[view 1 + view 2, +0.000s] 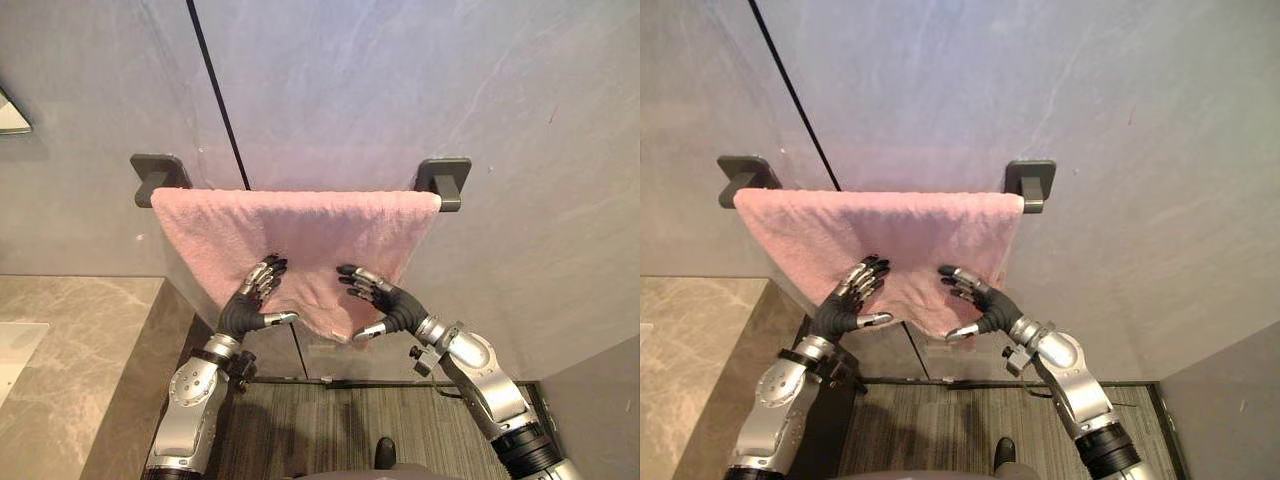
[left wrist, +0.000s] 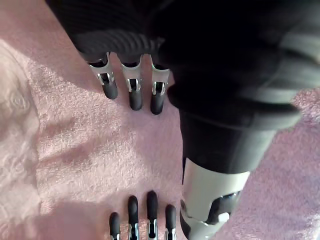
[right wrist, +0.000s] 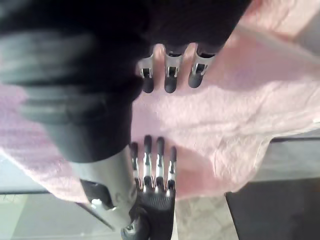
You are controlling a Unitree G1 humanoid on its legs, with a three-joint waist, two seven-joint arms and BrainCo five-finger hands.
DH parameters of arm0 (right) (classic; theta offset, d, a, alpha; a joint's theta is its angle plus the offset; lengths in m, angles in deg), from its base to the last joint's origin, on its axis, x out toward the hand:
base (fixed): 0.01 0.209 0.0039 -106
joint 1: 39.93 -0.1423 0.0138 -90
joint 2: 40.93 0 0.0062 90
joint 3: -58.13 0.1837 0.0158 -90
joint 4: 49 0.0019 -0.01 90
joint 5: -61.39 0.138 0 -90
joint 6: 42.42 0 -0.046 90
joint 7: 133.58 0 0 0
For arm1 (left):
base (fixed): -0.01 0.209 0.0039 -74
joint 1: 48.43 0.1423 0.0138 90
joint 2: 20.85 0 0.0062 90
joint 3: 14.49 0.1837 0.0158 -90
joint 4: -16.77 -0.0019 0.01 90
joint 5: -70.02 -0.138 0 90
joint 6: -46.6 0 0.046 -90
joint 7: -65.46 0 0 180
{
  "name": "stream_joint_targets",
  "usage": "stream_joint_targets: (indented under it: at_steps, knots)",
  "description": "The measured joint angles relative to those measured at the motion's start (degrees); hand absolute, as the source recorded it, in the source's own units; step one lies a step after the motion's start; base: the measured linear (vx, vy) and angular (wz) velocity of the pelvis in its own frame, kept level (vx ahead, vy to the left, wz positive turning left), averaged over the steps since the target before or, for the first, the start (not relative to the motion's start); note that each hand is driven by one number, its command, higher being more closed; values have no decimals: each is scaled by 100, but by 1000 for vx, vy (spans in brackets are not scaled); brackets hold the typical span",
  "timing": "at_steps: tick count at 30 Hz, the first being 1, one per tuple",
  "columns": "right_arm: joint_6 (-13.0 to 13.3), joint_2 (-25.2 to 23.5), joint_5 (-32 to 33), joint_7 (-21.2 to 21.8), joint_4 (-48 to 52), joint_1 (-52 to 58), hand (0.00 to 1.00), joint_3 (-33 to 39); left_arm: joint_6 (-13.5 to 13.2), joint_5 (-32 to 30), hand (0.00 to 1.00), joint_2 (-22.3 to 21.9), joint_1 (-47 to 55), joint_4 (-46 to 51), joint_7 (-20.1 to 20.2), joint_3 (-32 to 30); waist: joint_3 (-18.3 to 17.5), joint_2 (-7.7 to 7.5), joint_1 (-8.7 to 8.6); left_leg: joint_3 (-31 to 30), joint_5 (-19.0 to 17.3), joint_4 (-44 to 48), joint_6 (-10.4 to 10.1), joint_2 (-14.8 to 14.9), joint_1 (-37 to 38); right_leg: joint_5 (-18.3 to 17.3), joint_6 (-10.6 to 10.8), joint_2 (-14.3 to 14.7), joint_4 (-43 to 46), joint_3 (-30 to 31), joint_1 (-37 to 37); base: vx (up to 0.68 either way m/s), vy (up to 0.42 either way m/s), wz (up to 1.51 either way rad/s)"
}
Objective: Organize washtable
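Note:
A pink towel (image 1: 300, 235) hangs spread over a dark rail between two wall brackets (image 1: 160, 178) (image 1: 445, 180), its lower edge dipping towards the middle. My left hand (image 1: 243, 308) is raised in front of the towel's lower left part, fingers straight and pointing at the cloth. A little to its right, at the same height, my right hand (image 1: 393, 305) is held the same way, thumb out below. The left wrist view has my fingertips (image 2: 131, 92) at the pink cloth (image 2: 85, 150), and the right hand's fingers (image 2: 147, 215) face them.
A grey stone wall with a dark vertical seam (image 1: 222, 110) backs the rail. At the lower left lies a marble washtable counter (image 1: 90, 350) with a pale sink edge (image 1: 15, 350). Dark striped flooring (image 1: 340, 430) lies below the towel.

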Motion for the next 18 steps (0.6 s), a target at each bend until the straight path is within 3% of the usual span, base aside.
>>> stream_joint_targets:
  at_steps: [18]
  knots:
    - [28, -451, -117, -655, -197, -60, 0, 777, -45, 1, 0, -199, -40, -61, -341, -597, -21, -24, 100, -35, 2, 12, 1, -2, -15, 2, -2, -7, -1, -37, 1, -2, 0, 0]
